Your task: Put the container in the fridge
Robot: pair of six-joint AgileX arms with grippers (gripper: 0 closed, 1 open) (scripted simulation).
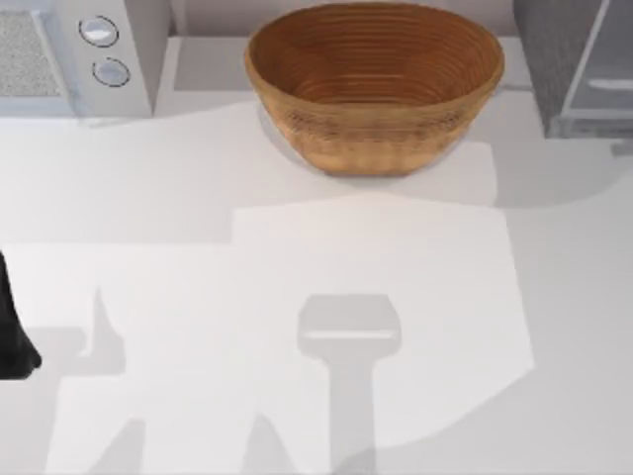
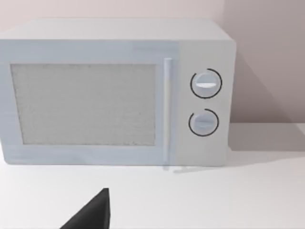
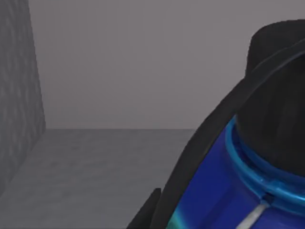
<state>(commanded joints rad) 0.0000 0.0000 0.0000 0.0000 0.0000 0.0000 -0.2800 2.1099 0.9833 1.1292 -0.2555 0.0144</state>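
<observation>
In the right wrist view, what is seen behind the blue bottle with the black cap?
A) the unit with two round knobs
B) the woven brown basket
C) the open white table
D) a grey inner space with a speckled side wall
D: in the right wrist view the container is close to the camera, and behind it are a grey floor, a plain back wall and the speckled wall of the fridge.

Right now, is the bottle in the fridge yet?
Nearly. Done: the fridge at the table's right rear stands open. In hand: in the right wrist view the bottle, with its black cap, hangs close to the camera over a grey speckled floor and wall that look like the fridge's inside. Left: set it down and let go. The left arm is parked at the table's left edge.
</observation>
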